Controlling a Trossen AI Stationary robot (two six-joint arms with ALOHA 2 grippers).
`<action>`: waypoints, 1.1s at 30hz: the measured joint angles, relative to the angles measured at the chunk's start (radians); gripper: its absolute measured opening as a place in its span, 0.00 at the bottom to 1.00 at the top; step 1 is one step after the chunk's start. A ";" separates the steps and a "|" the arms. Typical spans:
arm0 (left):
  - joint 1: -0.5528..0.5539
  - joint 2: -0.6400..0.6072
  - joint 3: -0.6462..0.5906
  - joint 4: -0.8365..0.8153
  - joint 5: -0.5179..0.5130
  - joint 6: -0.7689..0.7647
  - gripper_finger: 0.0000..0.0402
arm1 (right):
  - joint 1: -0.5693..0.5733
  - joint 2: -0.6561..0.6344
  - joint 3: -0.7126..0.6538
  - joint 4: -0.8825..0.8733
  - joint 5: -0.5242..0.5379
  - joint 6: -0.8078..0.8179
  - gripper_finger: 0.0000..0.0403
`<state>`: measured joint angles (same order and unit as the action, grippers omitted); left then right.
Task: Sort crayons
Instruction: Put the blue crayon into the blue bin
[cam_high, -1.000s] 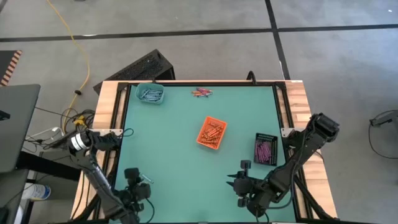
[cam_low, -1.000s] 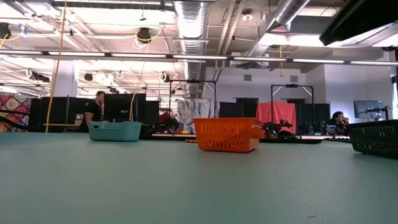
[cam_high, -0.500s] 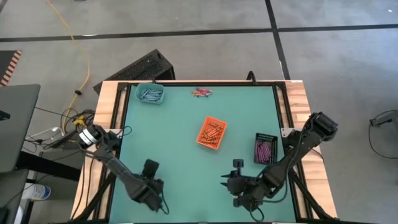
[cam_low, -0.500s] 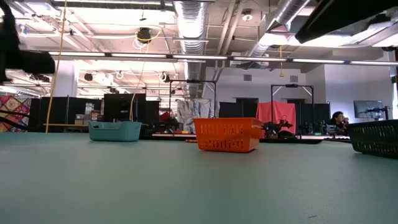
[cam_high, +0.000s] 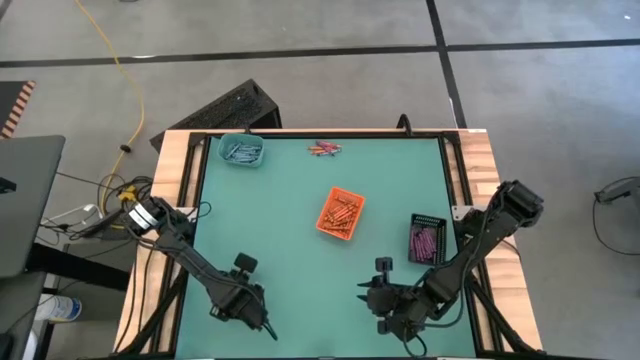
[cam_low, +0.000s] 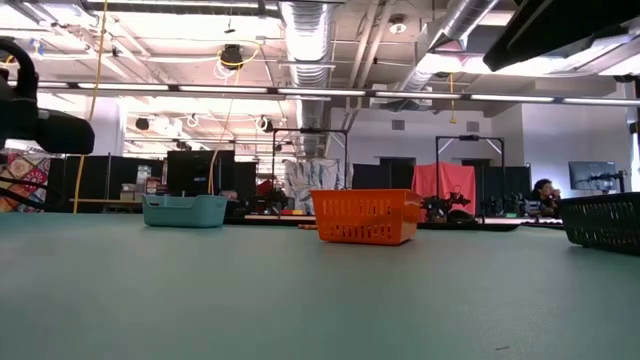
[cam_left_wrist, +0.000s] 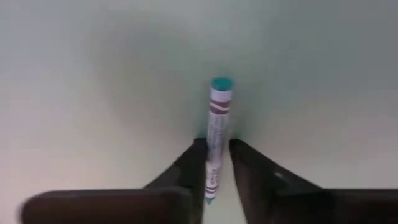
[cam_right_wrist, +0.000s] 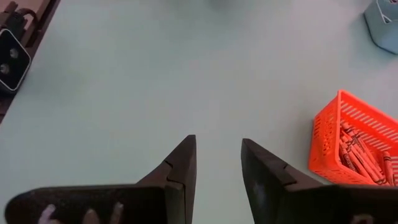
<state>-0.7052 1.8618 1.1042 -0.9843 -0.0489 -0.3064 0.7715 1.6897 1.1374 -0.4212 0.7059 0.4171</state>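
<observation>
The left arm reaches in low from its own side, its end effector (cam_high: 262, 322) near the front edge, the two dark fingers (cam_left_wrist: 189, 171) closed on a crayon (cam_left_wrist: 216, 134) that sticks out past their tips. The right arm folds down opposite, its end effector (cam_high: 363, 293) with fingers (cam_right_wrist: 182, 163) parted and empty.
</observation>
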 joint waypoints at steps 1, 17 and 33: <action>0.000 0.000 0.000 0.002 0.003 0.004 0.12 | 0.000 0.000 0.000 0.000 0.001 0.000 0.29; -0.002 -0.042 0.011 0.021 -0.108 -0.003 0.00 | 0.000 0.000 0.000 0.011 0.002 -0.009 0.29; 0.117 -0.251 0.073 -0.104 -0.640 0.026 0.00 | 0.000 0.000 0.000 0.011 0.002 -0.008 0.29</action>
<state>-0.5877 1.6103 1.1770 -1.0883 -0.6888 -0.2808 0.7715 1.6897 1.1374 -0.4107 0.7080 0.4095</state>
